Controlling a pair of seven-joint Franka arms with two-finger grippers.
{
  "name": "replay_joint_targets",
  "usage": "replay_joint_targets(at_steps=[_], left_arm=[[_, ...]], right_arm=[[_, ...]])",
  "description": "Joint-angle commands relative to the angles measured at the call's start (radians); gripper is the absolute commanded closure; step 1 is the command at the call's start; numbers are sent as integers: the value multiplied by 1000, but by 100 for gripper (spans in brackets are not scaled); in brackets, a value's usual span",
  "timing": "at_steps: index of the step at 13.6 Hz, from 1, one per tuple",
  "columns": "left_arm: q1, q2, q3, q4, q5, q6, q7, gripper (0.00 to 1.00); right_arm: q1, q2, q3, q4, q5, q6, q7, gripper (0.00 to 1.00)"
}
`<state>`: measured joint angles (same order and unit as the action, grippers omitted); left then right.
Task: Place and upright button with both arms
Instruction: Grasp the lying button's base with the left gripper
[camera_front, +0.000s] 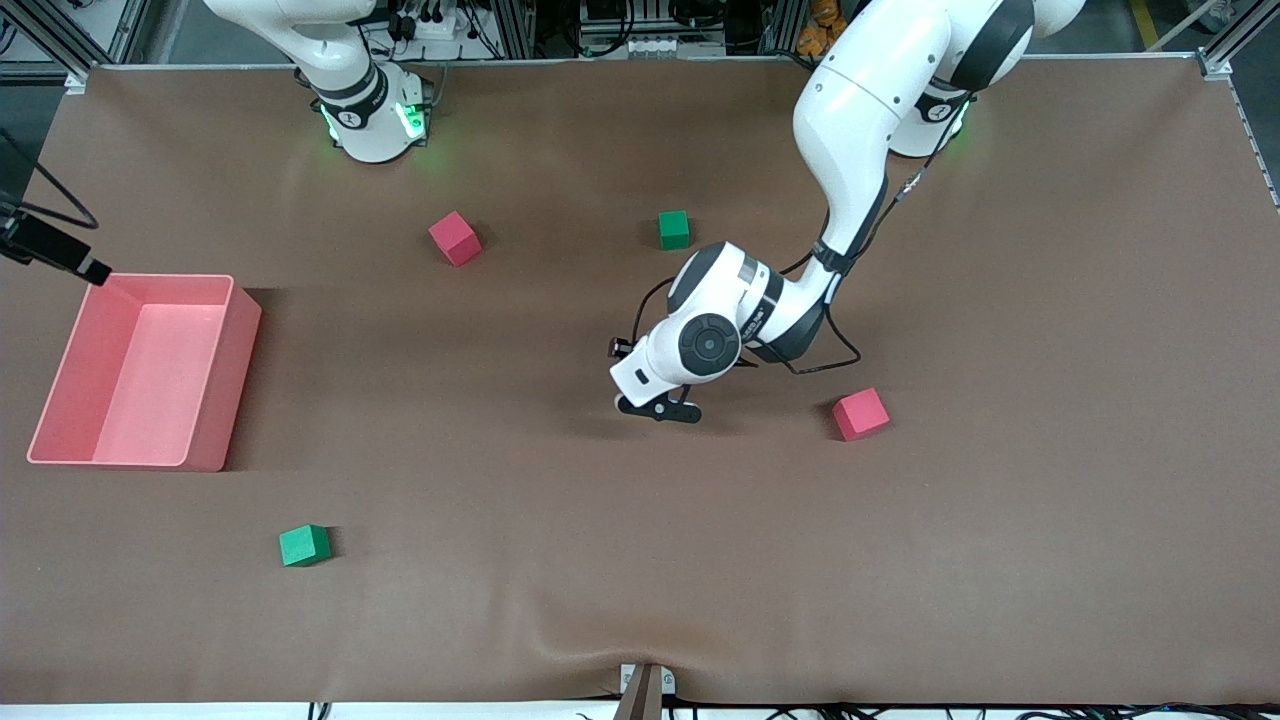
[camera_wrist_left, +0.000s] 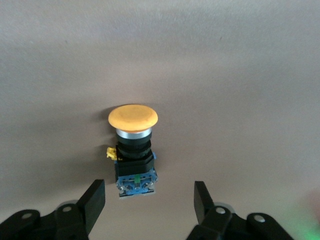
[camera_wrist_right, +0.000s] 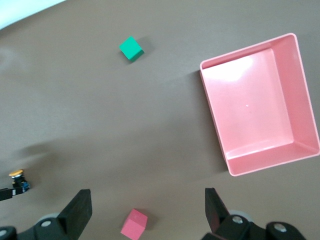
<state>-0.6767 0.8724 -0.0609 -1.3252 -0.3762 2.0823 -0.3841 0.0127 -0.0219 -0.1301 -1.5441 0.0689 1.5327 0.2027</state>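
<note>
green cube (camera_front: 304, 545) idle | my left gripper (camera_wrist_left: 150, 200) spread, straddling button (camera_wrist_left: 132, 150) (lying on its side) | lower, close on button | right gripper (camera_wrist_right: 147, 207) spread, waiting over table

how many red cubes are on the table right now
2. One red cube lies near the right arm's base; the other red cube lies toward the left arm's end, beside the lowered left tool. None seems hidden.

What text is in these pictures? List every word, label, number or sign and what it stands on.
None can be read.
Left arm's wrist ring: small print, too blurred to read.
Right arm's base collar: a dark mark, too small to read.
The button, pink bin, open left gripper at the button and open right gripper up over the table: no lettering visible.
</note>
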Motion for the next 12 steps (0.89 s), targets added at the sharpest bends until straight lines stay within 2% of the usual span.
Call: replay_joint_targets(at_steps=[1, 4, 8, 12], left_arm=[[-15, 19, 16, 32, 22, -1, -27, 32], [-56, 25, 65, 34, 43, -2, -19, 30], [-60, 39, 67, 37, 45, -1, -21, 31], [-60, 51, 70, 38, 45, 1, -19, 31]], right_arm=[[-7, -38, 21, -51, -53, 21, -3, 0], [-11, -10, 21, -1, -40, 21, 0, 0], [9, -12, 24, -1, -49, 20, -8, 0], [-7, -15, 32, -2, -63, 15, -132, 0]])
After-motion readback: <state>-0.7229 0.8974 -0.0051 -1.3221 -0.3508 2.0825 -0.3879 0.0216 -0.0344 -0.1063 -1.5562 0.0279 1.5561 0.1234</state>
